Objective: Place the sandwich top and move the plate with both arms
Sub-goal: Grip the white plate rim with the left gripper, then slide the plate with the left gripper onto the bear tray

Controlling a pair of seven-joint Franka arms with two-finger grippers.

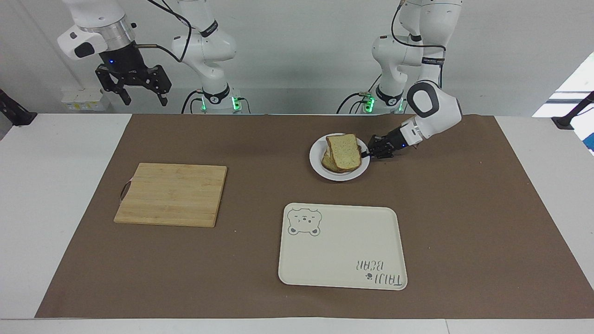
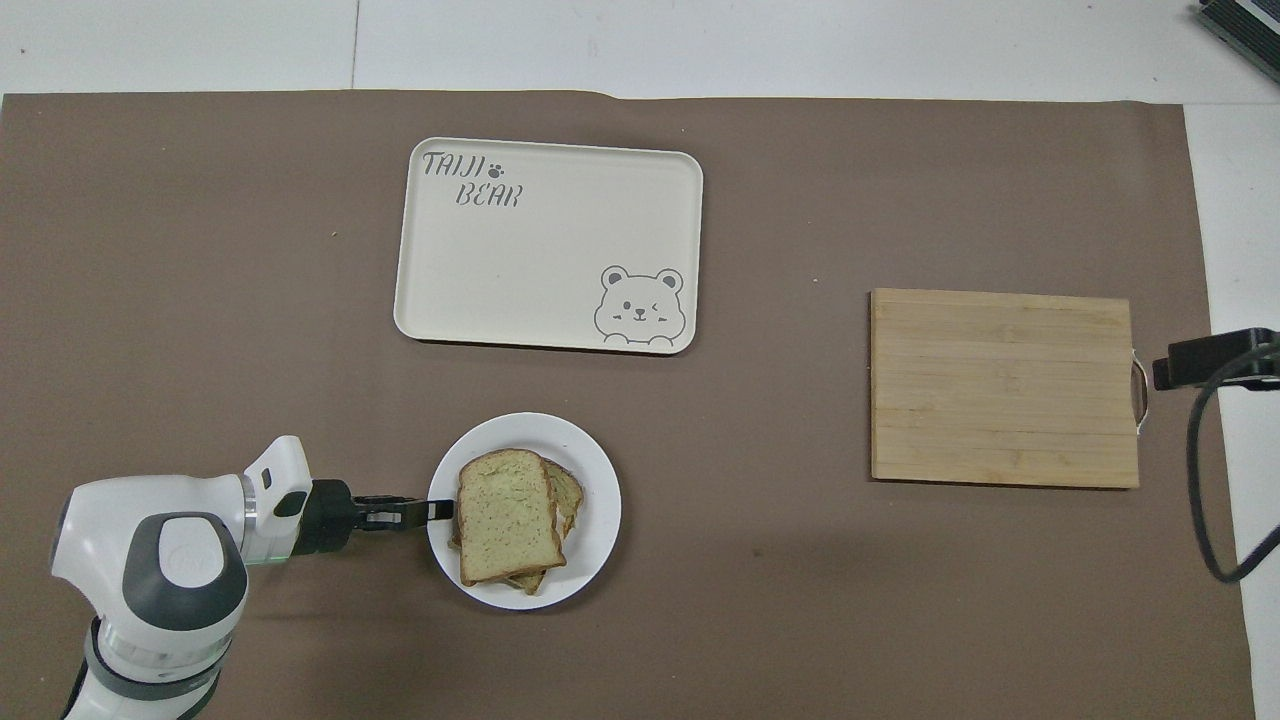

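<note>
Brown mat bears a cream tray (image 1: 341,246) lettered "TAIJI BEAR".

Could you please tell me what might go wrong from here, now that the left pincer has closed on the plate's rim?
1. The left pincer grips the plate at one edge only, so it may tip or slip when moved.
2. The top bread slice sits askew on the stack and could slide off.

The left arm's black gripper (image 2: 440,511) is closed on the rim of the small round white plate (image 2: 590,500), which carries the tan bread slice (image 2: 505,515).
</note>
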